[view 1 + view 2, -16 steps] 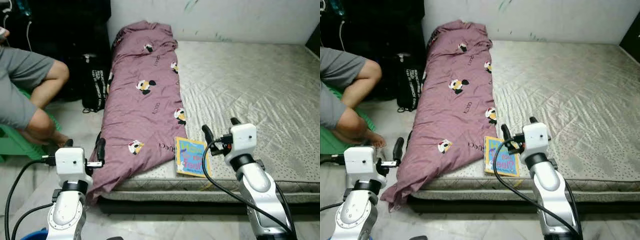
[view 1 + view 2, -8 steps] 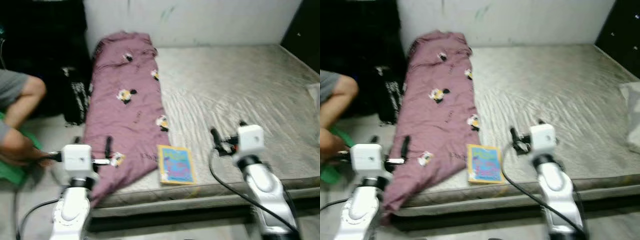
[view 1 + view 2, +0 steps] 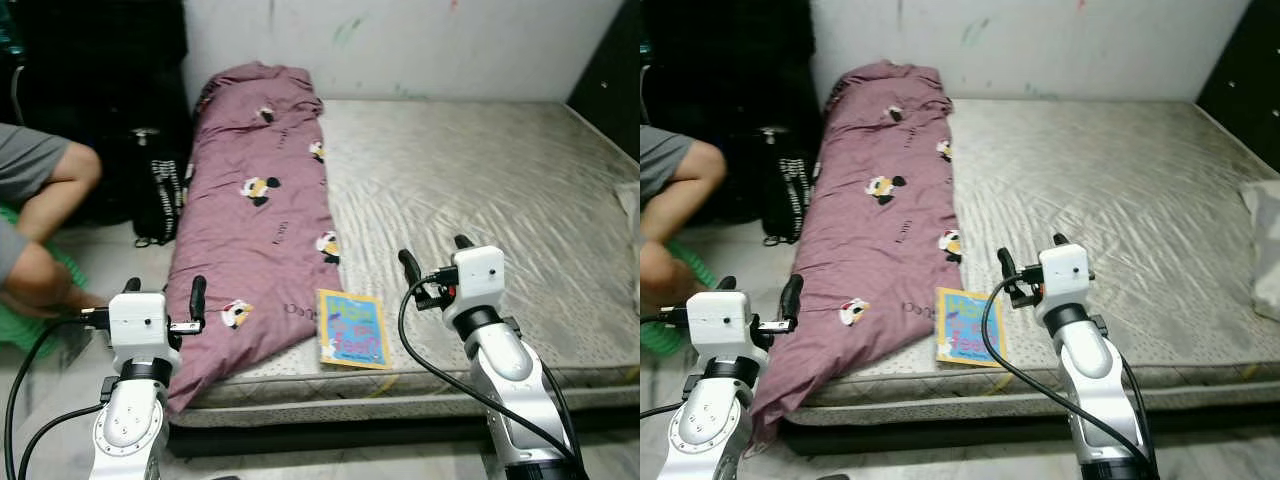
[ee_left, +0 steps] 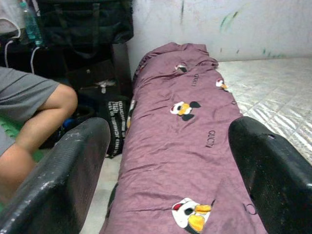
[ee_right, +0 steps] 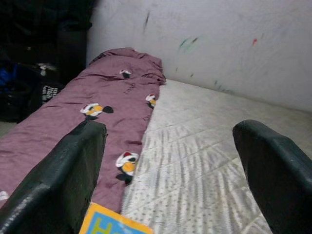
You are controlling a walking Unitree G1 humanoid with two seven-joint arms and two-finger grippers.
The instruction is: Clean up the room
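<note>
Both arms raised forward, forearms bent up, wrists level. Left gripper [image 3: 162,291] hovering over near left corner of mattress [image 3: 480,190], jaws apart, empty. Right gripper [image 3: 432,258] hanging above near mattress edge, jaws apart, empty. Purple blanket [image 3: 262,205] lying along mattress left side. Colorful book [image 3: 352,328] lying flat at near edge, just left of right gripper. Person's knee [image 3: 75,175] at far left.
</note>
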